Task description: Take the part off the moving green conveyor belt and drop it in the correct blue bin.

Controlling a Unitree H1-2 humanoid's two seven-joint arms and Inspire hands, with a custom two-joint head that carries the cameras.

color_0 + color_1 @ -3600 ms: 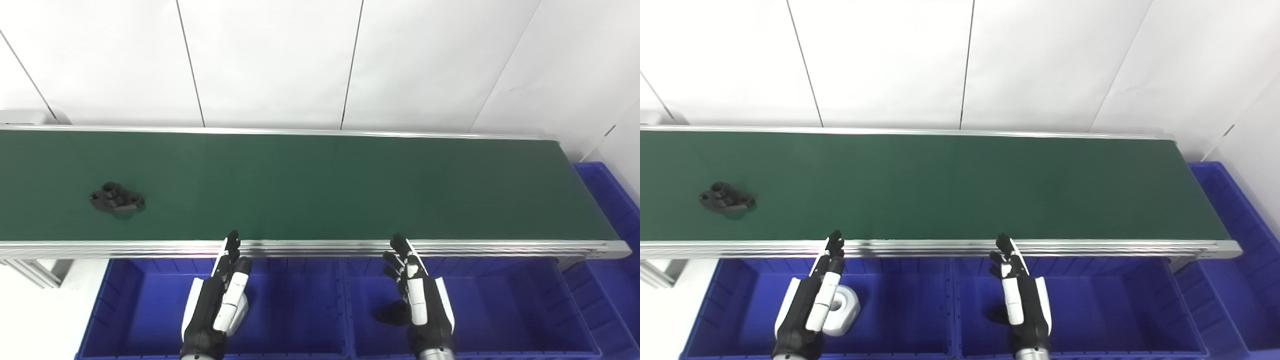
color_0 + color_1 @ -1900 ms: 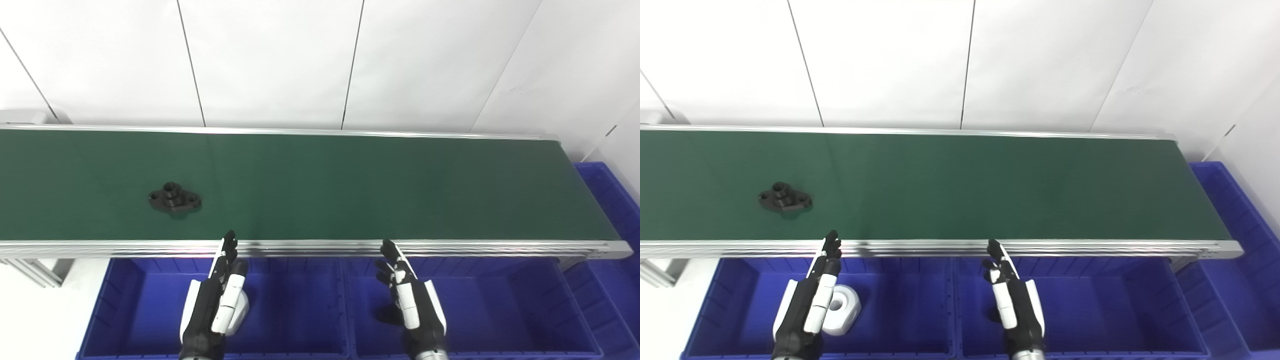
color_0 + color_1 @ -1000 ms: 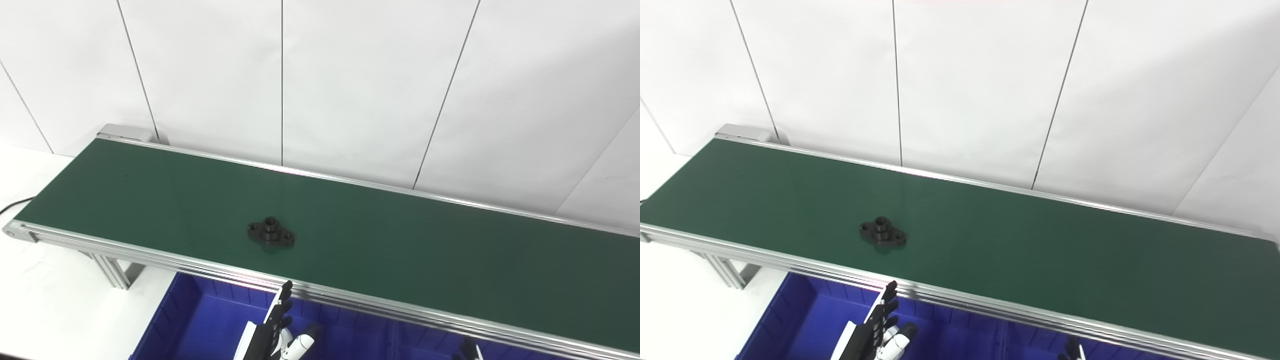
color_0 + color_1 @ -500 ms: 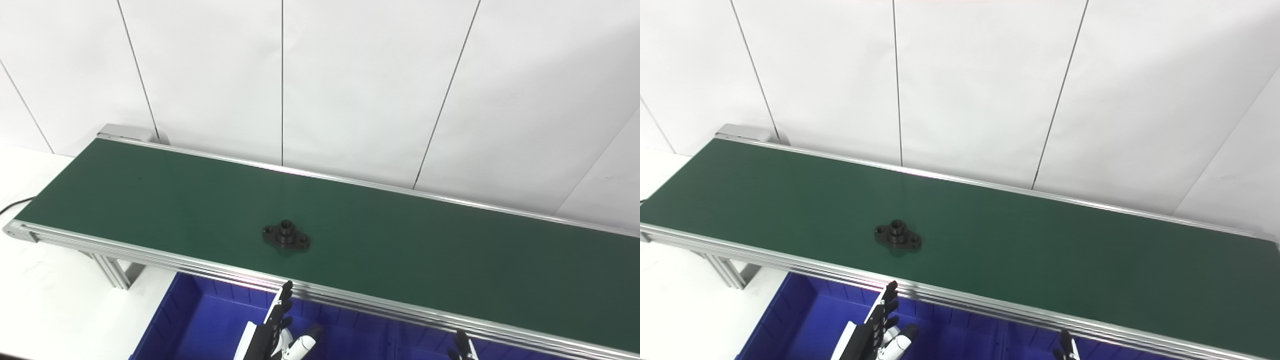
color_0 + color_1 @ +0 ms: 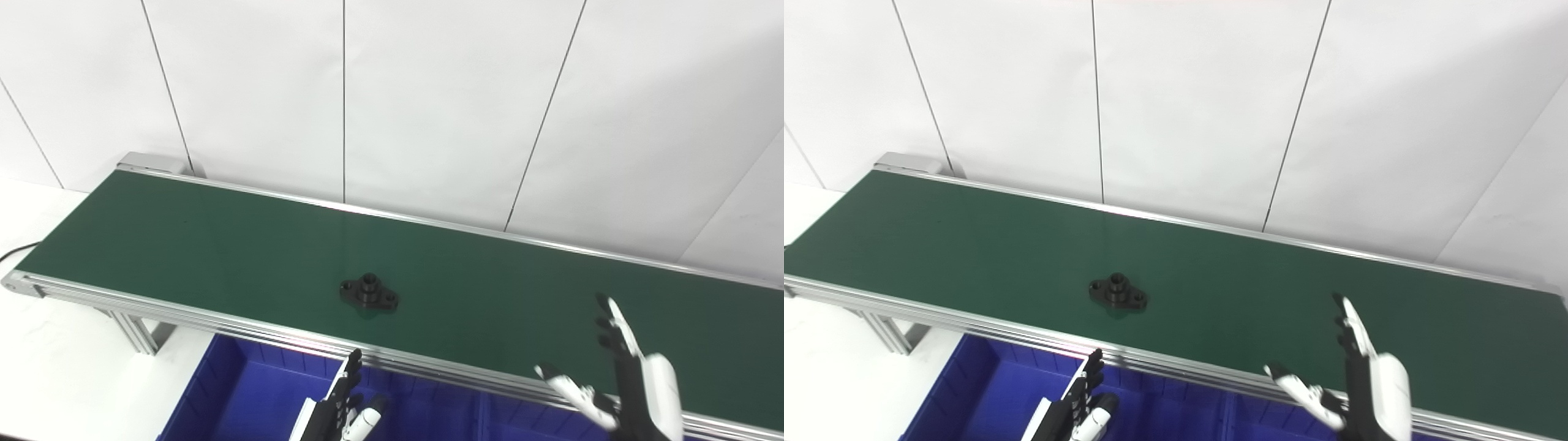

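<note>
And here is the long dark green conveyor belt (image 5: 184, 239) with its silver aluminium side rails, running from the upper left down toward the lower right across the picture, white panelled wall (image 5: 429, 92) behind it. Sitting flat on the belt, about midway along the visible stretch and nearer the front rail than the back, is the small black flanged part (image 5: 369, 294), an oval plate with a raised round collar in the middle and a bolt hole at each end, collar pointing up. Nothing touches it; both hands are well clear. The right hand (image 5: 631, 380), black with white shells, is up above the front rail, out over the belt's near edge, palm turned toward the part, fingers stretched straight and spread, thumb thrown wide to the left: fully released, holding nothing, and well to the right of the part. The left hand (image 5: 340, 410) sits low at the bottom edge, below the front rail and over the blue plastic bin (image 5: 245, 398), fingers extended and pointing up toward the rail, thumb out to the side; it too is loose and empty, just below and slightly left of the part's position. The bin lies under the belt's front edge, its interior only partly in view.
</note>
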